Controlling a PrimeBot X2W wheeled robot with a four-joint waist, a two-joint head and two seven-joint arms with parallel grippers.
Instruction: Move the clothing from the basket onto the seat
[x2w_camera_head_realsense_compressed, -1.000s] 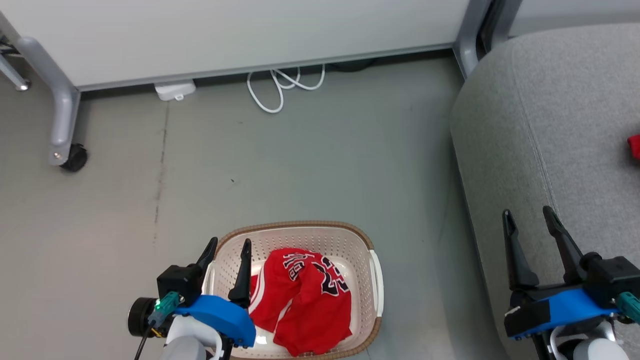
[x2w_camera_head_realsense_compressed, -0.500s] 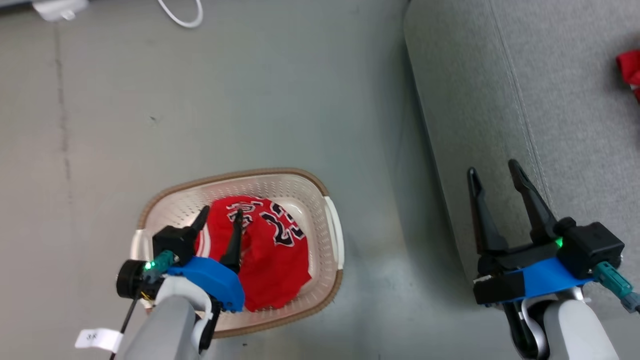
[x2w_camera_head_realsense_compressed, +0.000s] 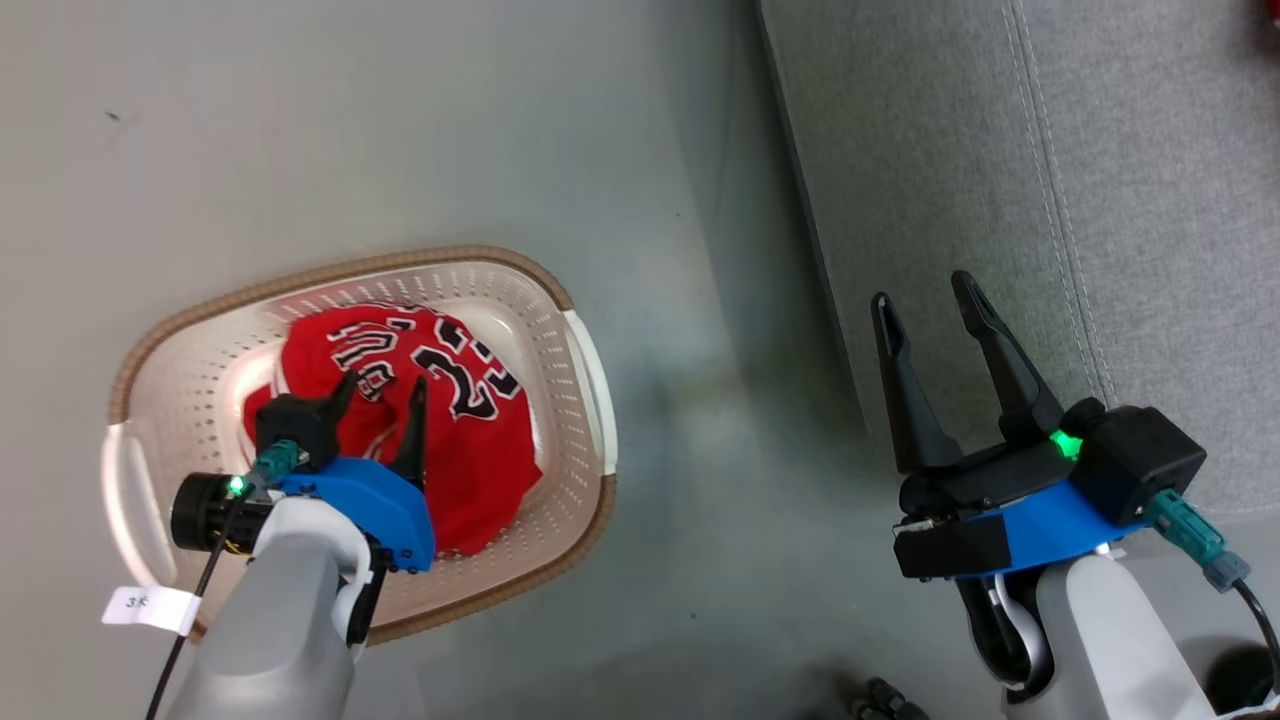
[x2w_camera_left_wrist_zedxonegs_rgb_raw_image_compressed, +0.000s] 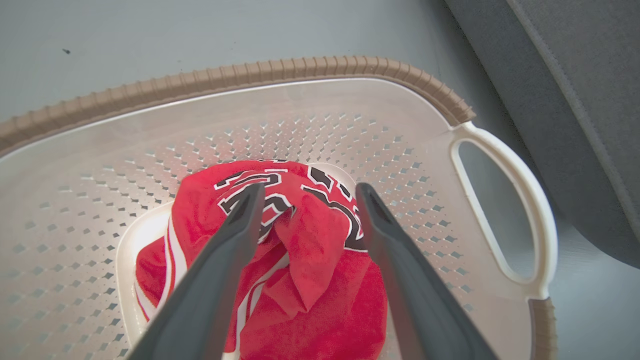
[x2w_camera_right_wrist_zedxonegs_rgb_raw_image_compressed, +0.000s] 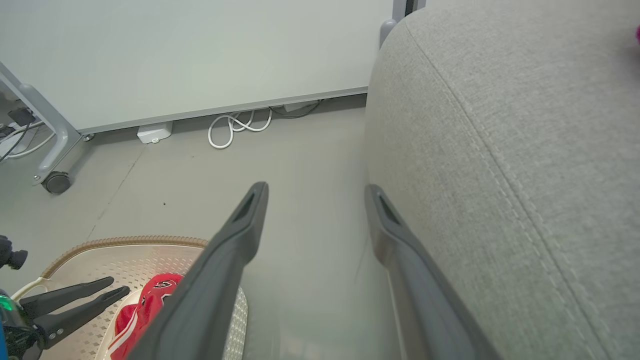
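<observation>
Jaws wide, the left gripper (x2w_camera_head_realsense_compressed: 385, 382) hangs over the crumpled red jersey (x2w_camera_head_realsense_compressed: 480, 450) in the cream perforated basket (x2w_camera_head_realsense_compressed: 330, 268), ready to pinch; right gripper (x2w_camera_head_realsense_compressed: 922, 292), equally wide, idles by the grey fabric seat (x2w_camera_head_realsense_compressed: 1000, 150).

Two arms, left end effector (x2w_camera_head_realsense_compressed: 385, 381) and right end effector (x2w_camera_head_realsense_compressed: 921, 290), long tapered dark fingers (x2w_camera_head_realsense_compressed: 905, 400), blue wrist shell (x2w_camera_head_realsense_compressed: 370, 505), black camera block (x2w_camera_head_realsense_compressed: 1135, 460), green LED (x2w_camera_head_realsense_compressed: 1060, 441), teal connector (x2w_camera_head_realsense_compressed: 1185, 530), black cable (x2w_camera_head_realsense_compressed: 1255, 608), pale grey forearms (x2w_camera_head_realsense_compressed: 280, 620), white tag (x2w_camera_head_realsense_compressed: 150, 607) at left forearm.
</observation>
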